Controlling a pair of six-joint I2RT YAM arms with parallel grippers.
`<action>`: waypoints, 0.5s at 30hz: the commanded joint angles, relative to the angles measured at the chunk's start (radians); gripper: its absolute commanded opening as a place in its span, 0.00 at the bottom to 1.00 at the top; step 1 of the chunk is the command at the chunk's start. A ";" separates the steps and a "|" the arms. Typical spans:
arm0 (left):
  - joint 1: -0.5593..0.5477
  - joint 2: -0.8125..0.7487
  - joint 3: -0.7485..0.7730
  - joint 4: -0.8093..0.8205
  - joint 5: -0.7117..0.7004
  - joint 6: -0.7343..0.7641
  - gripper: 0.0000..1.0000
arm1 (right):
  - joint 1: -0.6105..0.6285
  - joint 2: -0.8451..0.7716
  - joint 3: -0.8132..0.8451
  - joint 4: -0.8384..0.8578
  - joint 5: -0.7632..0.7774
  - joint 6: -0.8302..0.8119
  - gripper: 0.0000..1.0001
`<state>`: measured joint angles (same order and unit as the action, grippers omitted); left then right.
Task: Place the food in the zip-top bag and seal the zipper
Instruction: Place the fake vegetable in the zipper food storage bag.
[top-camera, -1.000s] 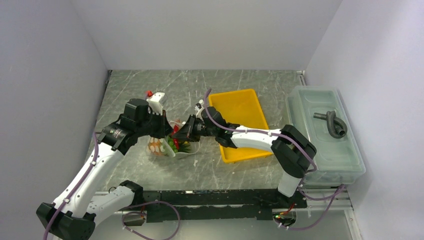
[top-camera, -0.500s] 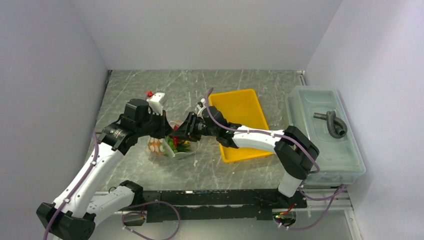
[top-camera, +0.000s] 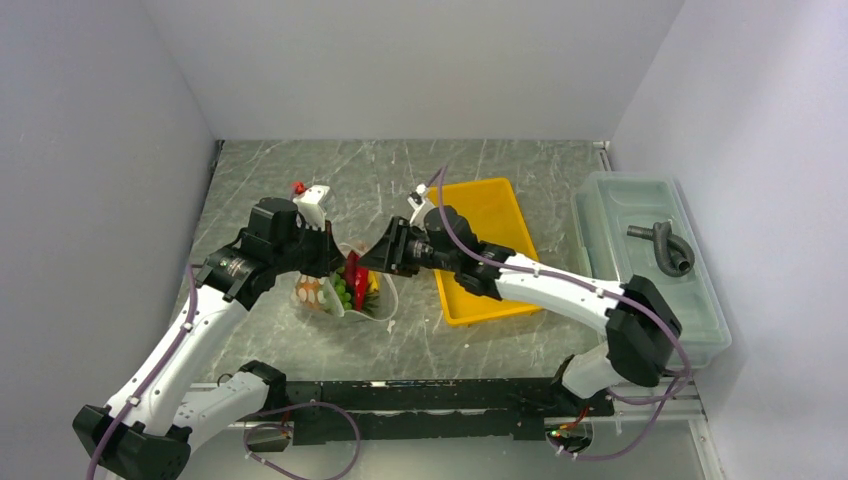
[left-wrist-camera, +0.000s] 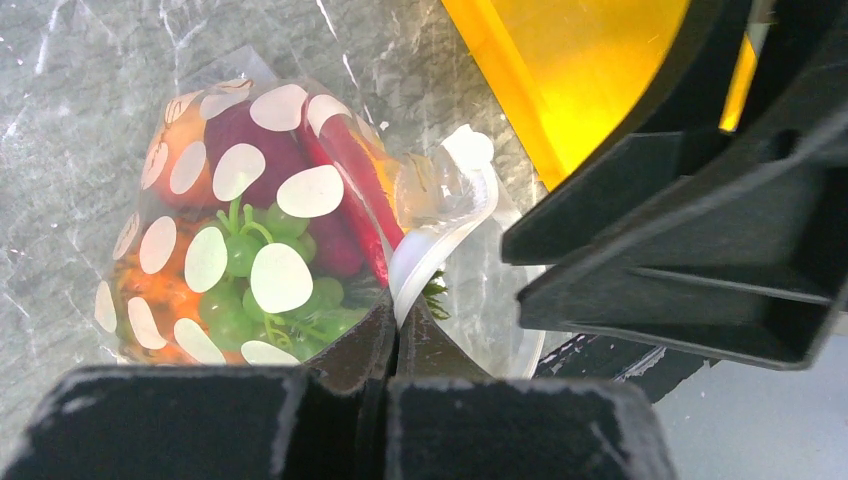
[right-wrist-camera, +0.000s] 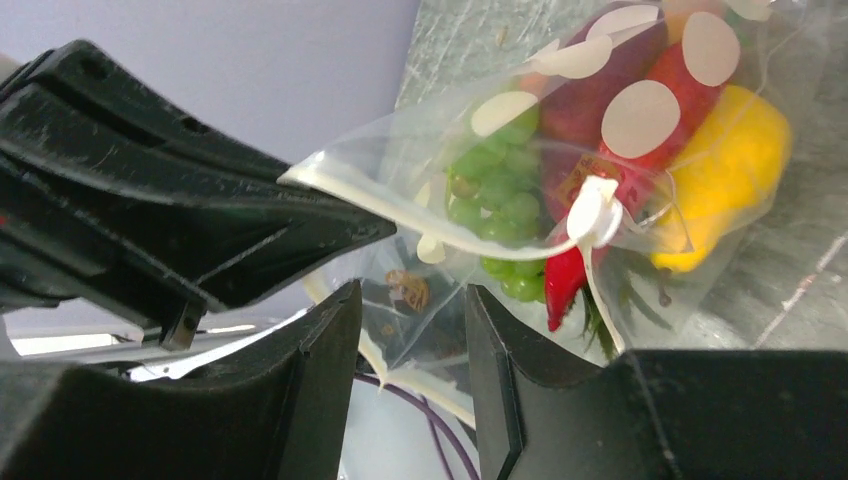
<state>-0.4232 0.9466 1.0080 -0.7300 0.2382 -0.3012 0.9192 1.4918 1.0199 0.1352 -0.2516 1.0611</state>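
Note:
The zip-top bag (top-camera: 345, 292) stands on the table between my grippers, holding the food. Through its dotted plastic the left wrist view shows green grapes (left-wrist-camera: 240, 300), a red chilli (left-wrist-camera: 350, 170), a purple piece (left-wrist-camera: 255, 145) and an orange piece (left-wrist-camera: 165, 175). The right wrist view shows the grapes (right-wrist-camera: 495, 195), the chilli (right-wrist-camera: 640, 150) and a yellow pear (right-wrist-camera: 725, 170). My left gripper (left-wrist-camera: 393, 315) is shut on the zipper (left-wrist-camera: 435, 250) at the bag's mouth. My right gripper (right-wrist-camera: 405, 310) is open, with the zipper (right-wrist-camera: 400, 215) and a bag corner just beyond its fingers.
A yellow tray (top-camera: 490, 215) lies right of the bag, under my right forearm. A translucent lidded bin (top-camera: 650, 290) with a grey bent pipe (top-camera: 665, 245) on its lid stands at the far right. A small red thing (top-camera: 298, 187) lies behind my left wrist.
My right arm has swung its elbow out to the right and its wrist has risen and moved slightly right. The bag's mouth has spread wider and more food shows. My left arm has stayed put.

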 joint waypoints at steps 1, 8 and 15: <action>-0.003 -0.007 0.009 0.022 -0.004 0.007 0.00 | 0.004 -0.091 0.029 -0.127 0.067 -0.128 0.46; -0.003 -0.002 0.009 0.021 0.003 0.007 0.00 | 0.003 -0.182 0.059 -0.283 0.155 -0.301 0.47; -0.003 0.001 0.009 0.025 0.038 0.017 0.00 | 0.003 -0.267 0.066 -0.343 0.216 -0.530 0.48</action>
<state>-0.4232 0.9470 1.0080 -0.7300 0.2405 -0.3008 0.9199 1.2976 1.0447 -0.1661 -0.1036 0.7155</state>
